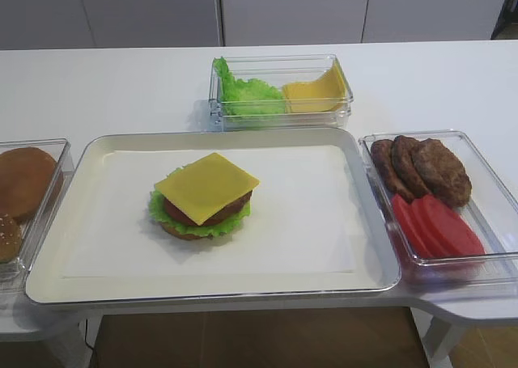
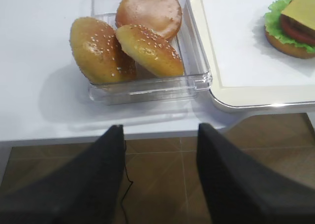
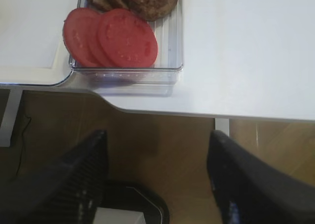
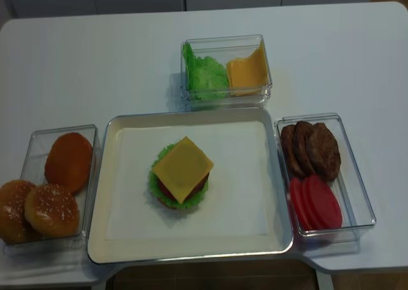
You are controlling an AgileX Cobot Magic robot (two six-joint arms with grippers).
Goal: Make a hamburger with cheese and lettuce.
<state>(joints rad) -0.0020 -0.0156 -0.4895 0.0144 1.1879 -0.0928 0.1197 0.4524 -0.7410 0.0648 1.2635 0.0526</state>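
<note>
The hamburger [image 1: 204,210] stands left of centre on the white tray [image 1: 324,222]: bun base, frilly green lettuce [image 1: 162,209], tomato and dark patty, with a square yellow cheese slice [image 1: 207,187] lying on top. It also shows from above [image 4: 182,174] and at the top right of the left wrist view [image 2: 291,22]. My left gripper [image 2: 160,130] is open and empty, below the table's front edge near the bun container. My right gripper [image 3: 156,134] is open and empty, below the front edge near the tomato container. Neither gripper shows in the exterior views.
A clear container [image 4: 224,44] behind the tray holds spare lettuce [image 4: 204,73] and cheese slices [image 4: 248,70]. A left container [image 4: 32,143] holds several buns [image 2: 147,10]. A right container [image 4: 354,169] holds patties [image 4: 312,148] and tomato slices [image 3: 118,37].
</note>
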